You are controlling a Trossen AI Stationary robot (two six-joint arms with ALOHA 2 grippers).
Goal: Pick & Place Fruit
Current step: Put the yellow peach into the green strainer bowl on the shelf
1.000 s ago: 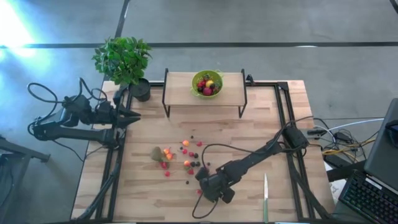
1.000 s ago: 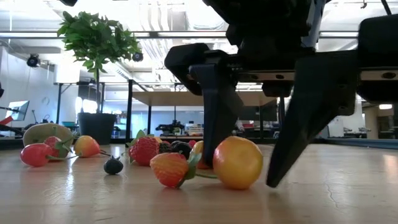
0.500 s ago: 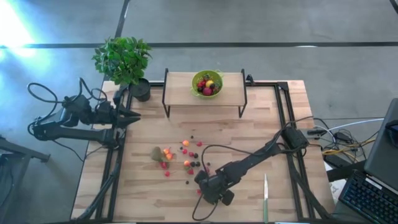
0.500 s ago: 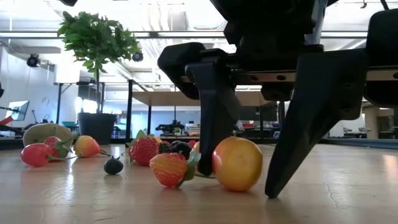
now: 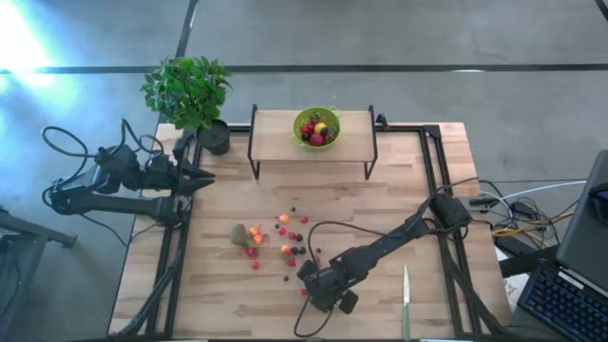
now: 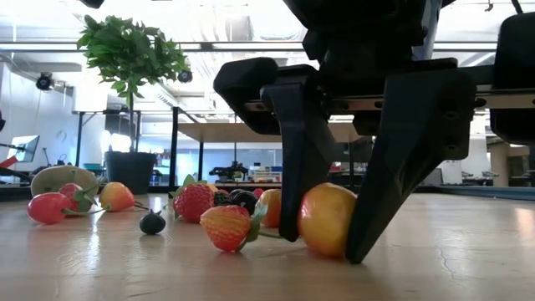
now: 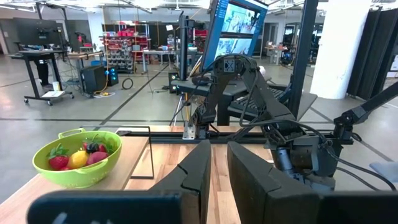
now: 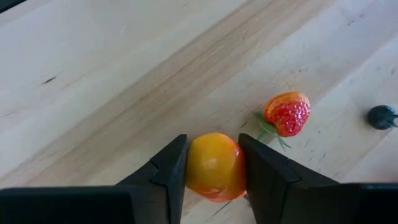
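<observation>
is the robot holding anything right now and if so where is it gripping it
Yes. The right pincer is shut on an orange fruit, one finger on each of its sides, with the fruit on the table. The left pincer holds nothing.

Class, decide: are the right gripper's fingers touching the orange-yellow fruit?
Touching. In the right wrist view, both fingers of the right gripper press the orange-yellow fruit's sides, with no gap.

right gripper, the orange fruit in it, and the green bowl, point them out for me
right gripper (image 8: 213,163), right wrist view, midway between its fingertips
orange fruit (image 8: 212,167), right wrist view, middle of its top face
green bowl (image 7: 73,175), left wrist view, front wall below the rim
</observation>
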